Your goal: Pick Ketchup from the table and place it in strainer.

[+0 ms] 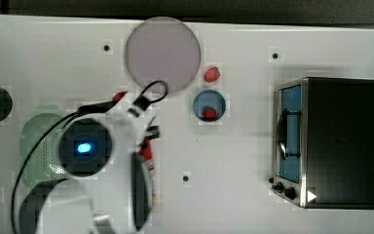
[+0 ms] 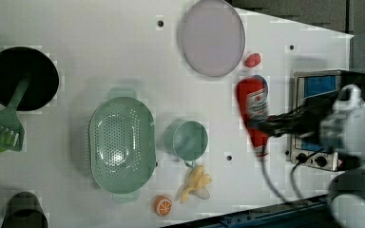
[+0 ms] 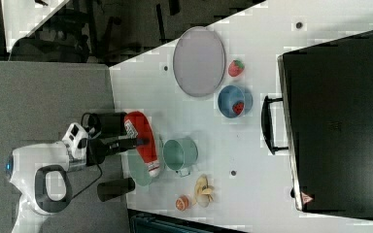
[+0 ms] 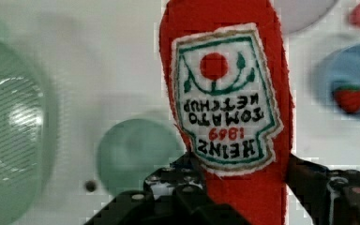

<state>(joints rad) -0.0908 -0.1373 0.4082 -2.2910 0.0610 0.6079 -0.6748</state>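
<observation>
**Ketchup bottle gripped and raised above the table**

I am clamping the ketchup bottle (image 4: 225, 93) between my gripper (image 4: 243, 187) fingers; in the wrist view the two black fingers are pressing on opposite sides of the red body just below its white label. In the right view I am holding the ketchup bottle (image 3: 143, 141) lengthwise, with its white cap end toward the right view's bottom, and it is overlapping the pale green strainer (image 3: 138, 170) and sitting just beside the teal cup (image 3: 180, 154). In the left view the ketchup bottle (image 2: 252, 107) is appearing well apart from the strainer (image 2: 121, 142), with the teal cup (image 2: 189, 139) lying between them. In that view the grey-lilac plate (image 2: 212, 37) is lying beyond the bottle's base end, and the small red strawberry piece (image 2: 252, 60) is sitting just beside that plate.
</observation>
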